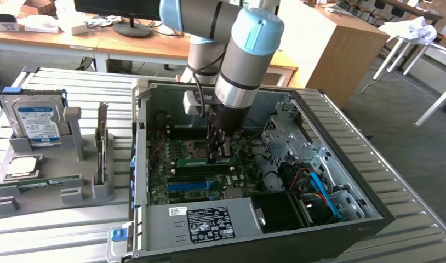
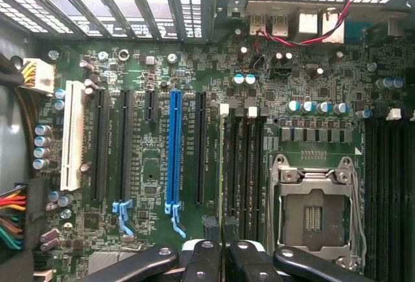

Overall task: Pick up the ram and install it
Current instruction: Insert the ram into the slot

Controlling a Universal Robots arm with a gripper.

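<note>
My gripper (image 1: pixel 219 156) reaches down into the open computer case (image 1: pixel 369 181) and is shut on the ram (image 1: pixel 196 161). The ram is a narrow green stick held level just above the motherboard (image 1: pixel 181 181). In the wrist view the black fingers (image 2: pixel 202 259) are pressed close together at the near end of the dark memory slots (image 2: pixel 240 159). The stick between them is edge-on there and hard to tell apart from the slot beneath it. Whether it touches the slot, I cannot tell.
An empty processor socket (image 2: pixel 311 214) lies beside the memory slots, and a blue expansion slot (image 2: pixel 173 152) on their other side. On the exterior view's left, a grey holder (image 1: pixel 76 194) carries a hard drive (image 1: pixel 36 120), a square processor (image 1: pixel 22 167) and another green stick (image 1: pixel 51 181).
</note>
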